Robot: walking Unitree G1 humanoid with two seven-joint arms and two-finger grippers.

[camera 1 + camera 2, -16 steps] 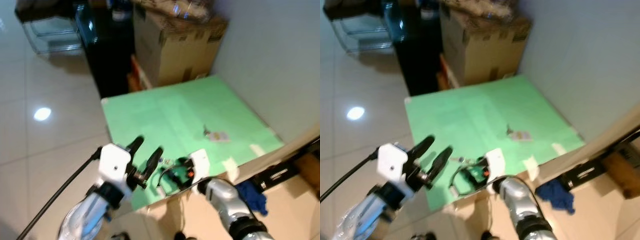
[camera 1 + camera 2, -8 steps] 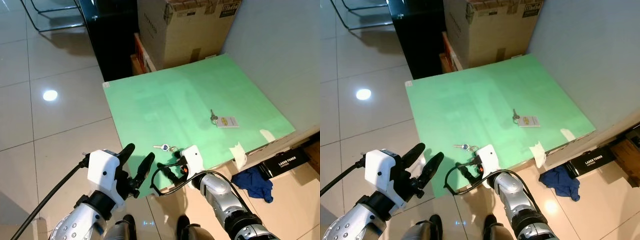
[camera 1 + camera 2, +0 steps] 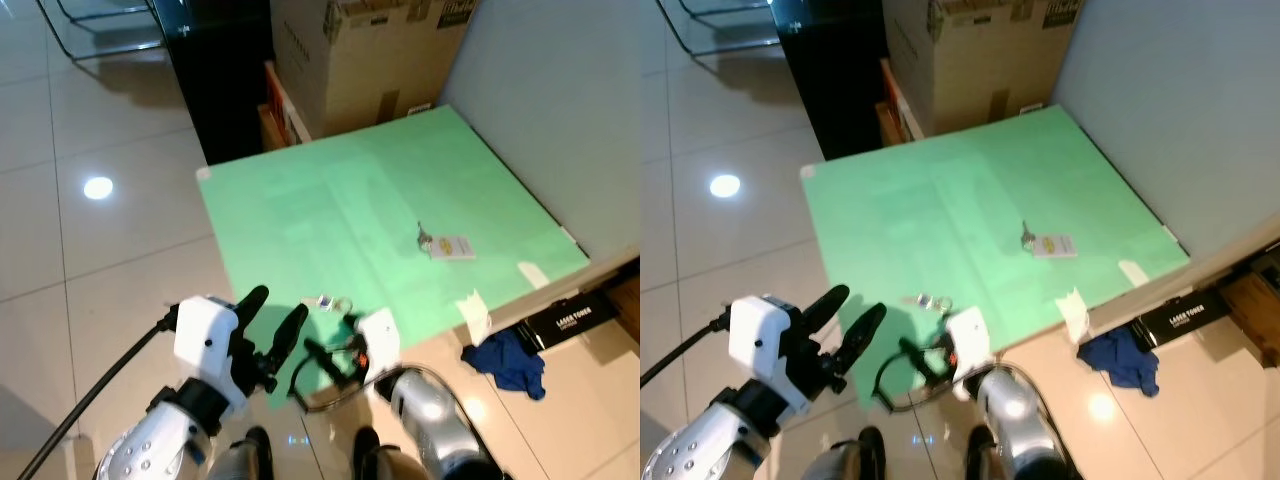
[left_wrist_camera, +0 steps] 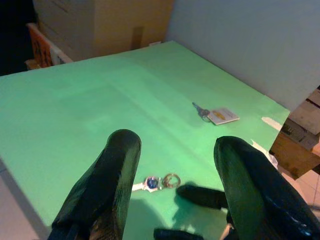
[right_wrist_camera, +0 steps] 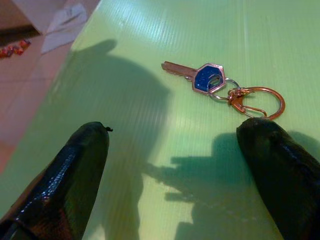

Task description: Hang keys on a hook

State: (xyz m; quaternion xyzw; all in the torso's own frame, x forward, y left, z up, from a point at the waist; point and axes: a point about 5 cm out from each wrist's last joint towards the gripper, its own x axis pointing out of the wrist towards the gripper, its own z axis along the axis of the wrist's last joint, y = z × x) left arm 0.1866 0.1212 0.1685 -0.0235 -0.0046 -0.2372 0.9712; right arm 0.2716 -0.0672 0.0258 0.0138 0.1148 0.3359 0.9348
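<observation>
My right pincer (image 5: 175,175) hovers spread just short of the blue-headed key (image 5: 207,77) on the green mat (image 3: 330,200), ready to straddle it; my left pincer (image 3: 272,325), spread, waits beside the key.

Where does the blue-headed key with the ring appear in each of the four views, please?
Left eye view: blue-headed key on the green mat, near its front edge.
Right eye view: same spot, ahead of the right gripper.
Left wrist view: between the fingers.
Right wrist view: close up.
Shared landmark: the tagged key, seen in both eye views and the left wrist view.
</observation>
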